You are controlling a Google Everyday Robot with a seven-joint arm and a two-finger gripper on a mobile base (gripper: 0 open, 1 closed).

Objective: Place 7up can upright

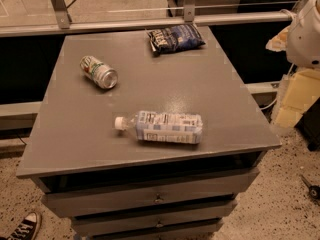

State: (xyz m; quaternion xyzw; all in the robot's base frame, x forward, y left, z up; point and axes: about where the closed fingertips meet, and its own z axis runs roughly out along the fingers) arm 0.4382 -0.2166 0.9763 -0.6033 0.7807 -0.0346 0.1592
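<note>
The 7up can (98, 72) lies on its side on the grey table top (210, 89), in the far left part. Its label is white and green with red marks, and its silver end faces front right. The gripper is in view. Its fingers and a white rounded part of the robot (306, 33) show at the right edge, beyond the table and well away from the can.
A clear plastic bottle (162, 127) with a white cap lies on its side near the table's front middle. A dark blue snack bag (175, 38) lies at the back edge. Drawers (150, 196) sit under the top. A railing (150, 21) runs behind. A shoe (22, 227) is at the lower left.
</note>
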